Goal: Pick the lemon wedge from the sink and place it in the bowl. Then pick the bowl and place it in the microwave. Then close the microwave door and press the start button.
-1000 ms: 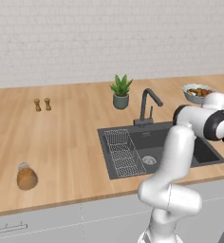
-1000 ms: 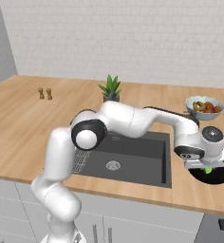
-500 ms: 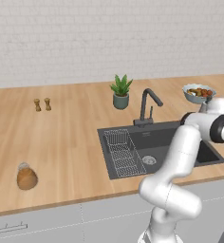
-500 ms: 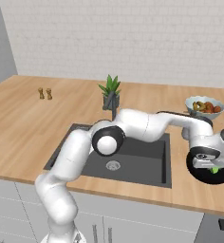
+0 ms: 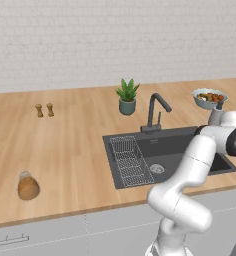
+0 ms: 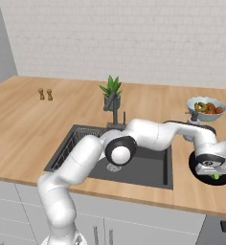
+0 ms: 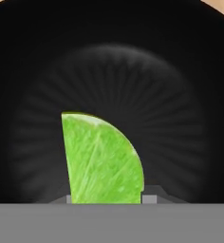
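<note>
The lemon wedge (image 7: 102,159), bright lime-green, is pinched between my gripper's (image 7: 107,198) two fingertips (image 7: 152,196). It hangs close above the inside of the dark, nearly black bowl (image 7: 133,71). In the right base view the bowl (image 6: 197,168) sits on the wooden counter to the right of the sink (image 6: 148,167). There my gripper (image 6: 214,172) points down into the bowl, and a bit of the green wedge (image 6: 215,176) shows under the hand. The sink (image 5: 185,145) holds a wire rack on its left side. The microwave and its door are out of view.
A pale bowl of fruit (image 6: 207,107) stands just behind the dark bowl. A potted plant (image 5: 126,96) and the black faucet (image 5: 155,110) are behind the sink. Two small shakers (image 5: 44,110) and a brown jar (image 5: 27,186) stand on the counter to the left.
The hand has swung a little to the right and lower over the dark bowl, with the wedge still in its grip. The bowl has not moved.
</note>
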Robot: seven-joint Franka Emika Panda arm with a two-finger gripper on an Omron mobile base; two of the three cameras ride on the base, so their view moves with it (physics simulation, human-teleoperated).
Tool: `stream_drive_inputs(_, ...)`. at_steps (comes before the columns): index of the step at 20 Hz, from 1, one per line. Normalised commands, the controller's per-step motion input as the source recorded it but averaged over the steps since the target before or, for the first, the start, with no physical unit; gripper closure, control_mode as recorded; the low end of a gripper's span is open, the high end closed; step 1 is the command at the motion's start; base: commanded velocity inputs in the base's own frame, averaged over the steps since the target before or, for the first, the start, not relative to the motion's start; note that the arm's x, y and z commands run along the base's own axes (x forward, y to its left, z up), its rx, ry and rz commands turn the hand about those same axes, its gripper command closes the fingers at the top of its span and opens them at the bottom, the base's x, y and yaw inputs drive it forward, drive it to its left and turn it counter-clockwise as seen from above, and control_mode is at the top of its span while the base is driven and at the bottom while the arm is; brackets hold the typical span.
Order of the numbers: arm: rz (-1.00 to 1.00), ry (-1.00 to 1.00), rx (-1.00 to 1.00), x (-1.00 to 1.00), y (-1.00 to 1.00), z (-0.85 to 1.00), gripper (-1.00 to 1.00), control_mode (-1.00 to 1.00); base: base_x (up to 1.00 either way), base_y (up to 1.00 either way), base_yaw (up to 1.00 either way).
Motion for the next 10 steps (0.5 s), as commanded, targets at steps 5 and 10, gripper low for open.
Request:
stream_drive_inputs(5,0.0,0.0,0.0,0.2,0.0,-0.08,1.0,-1.0,0.0,0.0,0.0)
stream_drive_inputs(10,0.0,0.05,0.0,0.01,0.13,-0.19,-1.0,-1.0,0.0,0.0,0.0)
